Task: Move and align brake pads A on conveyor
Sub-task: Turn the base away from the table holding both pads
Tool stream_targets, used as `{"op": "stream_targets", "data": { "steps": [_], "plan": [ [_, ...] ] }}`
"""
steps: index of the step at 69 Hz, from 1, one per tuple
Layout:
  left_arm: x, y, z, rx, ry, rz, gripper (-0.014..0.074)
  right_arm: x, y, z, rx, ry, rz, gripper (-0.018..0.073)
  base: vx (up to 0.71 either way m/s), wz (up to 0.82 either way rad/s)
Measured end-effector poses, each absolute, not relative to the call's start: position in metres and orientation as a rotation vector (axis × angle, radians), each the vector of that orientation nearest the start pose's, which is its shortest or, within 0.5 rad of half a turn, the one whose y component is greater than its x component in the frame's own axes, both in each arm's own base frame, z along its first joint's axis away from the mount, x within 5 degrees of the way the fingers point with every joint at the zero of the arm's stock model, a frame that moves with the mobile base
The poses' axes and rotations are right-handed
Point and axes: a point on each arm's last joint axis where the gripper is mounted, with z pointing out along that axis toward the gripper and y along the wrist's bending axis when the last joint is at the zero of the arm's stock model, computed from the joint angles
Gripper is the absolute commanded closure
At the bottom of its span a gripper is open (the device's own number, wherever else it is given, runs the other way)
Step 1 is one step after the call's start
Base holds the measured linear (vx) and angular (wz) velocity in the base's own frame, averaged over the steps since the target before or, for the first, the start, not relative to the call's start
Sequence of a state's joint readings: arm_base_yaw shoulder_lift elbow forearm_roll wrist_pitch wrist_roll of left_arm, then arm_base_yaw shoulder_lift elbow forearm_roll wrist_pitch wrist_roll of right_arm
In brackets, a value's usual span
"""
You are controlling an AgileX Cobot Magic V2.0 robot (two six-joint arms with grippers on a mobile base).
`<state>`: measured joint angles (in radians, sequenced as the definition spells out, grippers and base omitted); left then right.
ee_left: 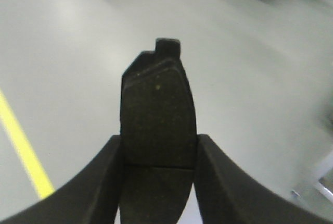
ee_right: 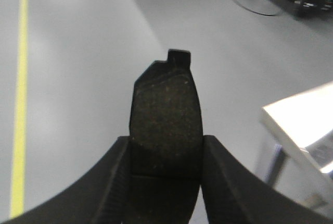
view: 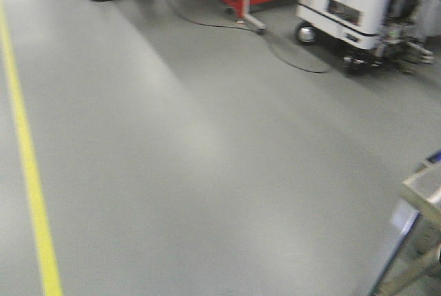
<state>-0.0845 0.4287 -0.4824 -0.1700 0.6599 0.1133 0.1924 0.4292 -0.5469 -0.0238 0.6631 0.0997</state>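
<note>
Right of the yellow line (view: 27,165), only wrist views show the left gripper (ee_left: 158,138) pinching a brake pad (ee_left: 157,99), the right gripper (ee_right: 166,139) a second brake pad (ee_right: 165,107).

Speckled dark grey brake pads (ee_left: 158,114) (ee_right: 165,122), grey floor (view: 207,172), yellow line (view: 27,165)

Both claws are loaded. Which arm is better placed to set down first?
Right, tentatively. The left claw holds a brake pad, the right claw a second brake pad, both over bare floor; no conveyor shows. The shiny tabletop looms larger in the right wrist view.
</note>
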Motion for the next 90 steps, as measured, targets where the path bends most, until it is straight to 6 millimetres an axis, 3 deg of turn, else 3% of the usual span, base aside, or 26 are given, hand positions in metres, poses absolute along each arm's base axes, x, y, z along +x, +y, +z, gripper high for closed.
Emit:
{"op": "stream_targets", "data": {
  "steps": [43,90],
  "plan": [
    [0.0808,-0.0166,0.2858,0.135,2.109,-0.174,0.0603,0.0806,0.0144,0.3079,-0.104,2.03,0.157,0.0566,-0.06,0.71],
    [0.0808,-0.0166,0.2858,0.135,2.109,-0.174,0.0603,0.0806,0.0145,0.3079,-0.103,2.03,0.16,0.0566,0.2,0.09]
  ]
}}
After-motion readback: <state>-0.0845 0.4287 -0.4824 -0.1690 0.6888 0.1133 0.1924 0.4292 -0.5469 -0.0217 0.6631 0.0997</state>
